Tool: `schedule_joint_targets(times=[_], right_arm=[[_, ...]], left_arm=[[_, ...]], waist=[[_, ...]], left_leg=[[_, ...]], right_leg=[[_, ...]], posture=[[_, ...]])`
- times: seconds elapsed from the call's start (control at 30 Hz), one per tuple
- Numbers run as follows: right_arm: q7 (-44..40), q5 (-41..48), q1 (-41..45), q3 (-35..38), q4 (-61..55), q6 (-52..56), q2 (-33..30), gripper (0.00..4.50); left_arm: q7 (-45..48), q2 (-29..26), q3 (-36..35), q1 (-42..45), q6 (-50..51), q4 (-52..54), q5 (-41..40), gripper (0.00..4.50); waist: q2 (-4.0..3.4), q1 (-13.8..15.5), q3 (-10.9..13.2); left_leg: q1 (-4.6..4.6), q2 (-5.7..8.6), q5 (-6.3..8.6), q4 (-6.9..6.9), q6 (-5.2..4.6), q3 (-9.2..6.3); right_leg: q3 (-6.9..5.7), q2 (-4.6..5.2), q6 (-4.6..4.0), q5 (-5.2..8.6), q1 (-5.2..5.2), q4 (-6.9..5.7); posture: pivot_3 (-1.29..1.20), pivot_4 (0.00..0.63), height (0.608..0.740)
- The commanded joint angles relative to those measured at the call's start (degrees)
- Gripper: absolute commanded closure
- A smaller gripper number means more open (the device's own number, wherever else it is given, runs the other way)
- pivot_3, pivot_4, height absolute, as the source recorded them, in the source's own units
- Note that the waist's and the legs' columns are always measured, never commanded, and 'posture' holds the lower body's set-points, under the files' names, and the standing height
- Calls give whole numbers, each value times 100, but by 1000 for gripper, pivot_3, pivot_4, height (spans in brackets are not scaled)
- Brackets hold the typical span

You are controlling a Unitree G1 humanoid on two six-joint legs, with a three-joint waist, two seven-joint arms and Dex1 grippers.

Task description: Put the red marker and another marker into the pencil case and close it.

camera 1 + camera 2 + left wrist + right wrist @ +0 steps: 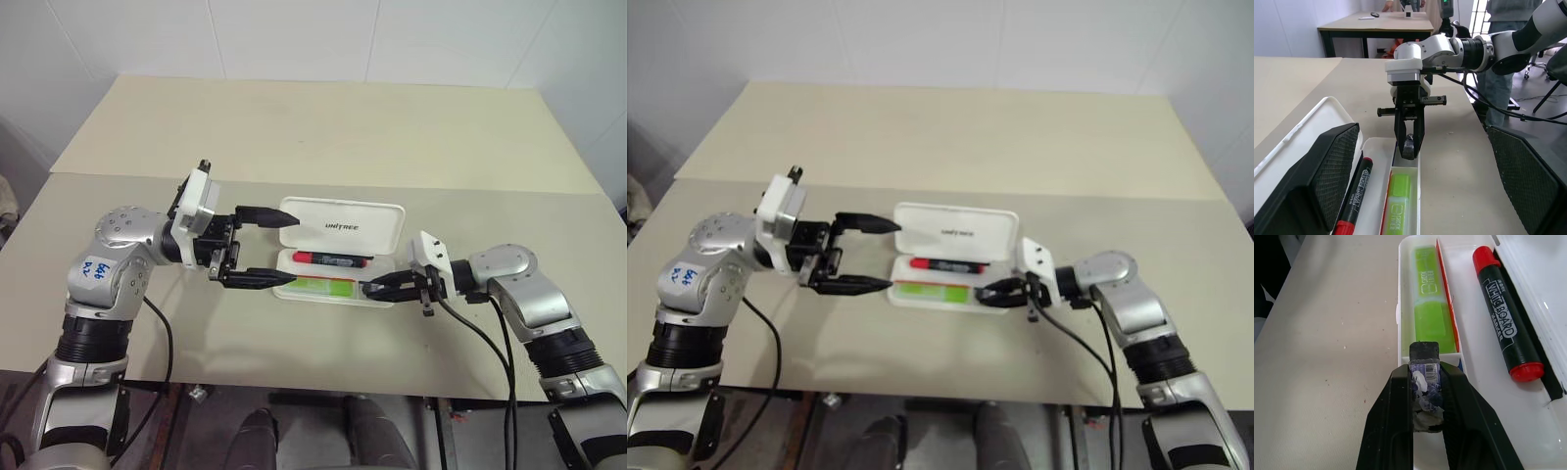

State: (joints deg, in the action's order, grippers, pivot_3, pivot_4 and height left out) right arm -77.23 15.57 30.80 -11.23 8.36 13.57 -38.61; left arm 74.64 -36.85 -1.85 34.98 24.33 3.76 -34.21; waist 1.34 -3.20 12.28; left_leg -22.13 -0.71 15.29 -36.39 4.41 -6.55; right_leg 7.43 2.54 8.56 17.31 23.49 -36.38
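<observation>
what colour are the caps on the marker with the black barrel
Red, at both ends of the red marker; right wrist view shows it best.

pencil case (343, 227): open, near table (294, 127) front edge
red marker (331, 259): inside
lime-green marker (323, 286): inside
left end effector (279, 247): spread wide
right end effector (370, 288): closed, at case

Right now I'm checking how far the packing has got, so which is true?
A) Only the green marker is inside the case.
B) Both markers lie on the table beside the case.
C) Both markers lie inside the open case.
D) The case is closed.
C: the red marker and the lime-green marker both lie in the tray of the pencil case, whose lid stands open.
</observation>
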Motion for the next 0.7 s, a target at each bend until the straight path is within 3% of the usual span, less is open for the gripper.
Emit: schedule_joint_targets(times=[0.03, 0.43, 0.7], right_arm=[[-27, -26, 110, 41, 17, -126, 36, 4096], [-27, 169, 538, 293, 184, -191, 181, 41], [-110, 690, 467, 571, -245, 112, 140, 41]], left_arm=[[-7, -68, -138, 35, -60, 125, -87, 0], [-5, -28, -50, 243, -182, -62, 56, 0], [0, -35, -14, 203, -342, -152, 149, 0]], waist=[[0, 0, 0], [0, -8, 0], [0, 1, 0]], left_leg=[[0, 0, 0, 0, 0, 0], [0, 0, 0, 3, 0, 0], [-1, 0, 0, 7, 0, 0]], right_leg=[[0, 0, 0, 0, 0, 0], [0, 0, 0, 0, 1, 1], [0, 1, 0, 0, 2, 5]], posture=[[0, 150, 740], [0, 150, 740], [0, 150, 740]])
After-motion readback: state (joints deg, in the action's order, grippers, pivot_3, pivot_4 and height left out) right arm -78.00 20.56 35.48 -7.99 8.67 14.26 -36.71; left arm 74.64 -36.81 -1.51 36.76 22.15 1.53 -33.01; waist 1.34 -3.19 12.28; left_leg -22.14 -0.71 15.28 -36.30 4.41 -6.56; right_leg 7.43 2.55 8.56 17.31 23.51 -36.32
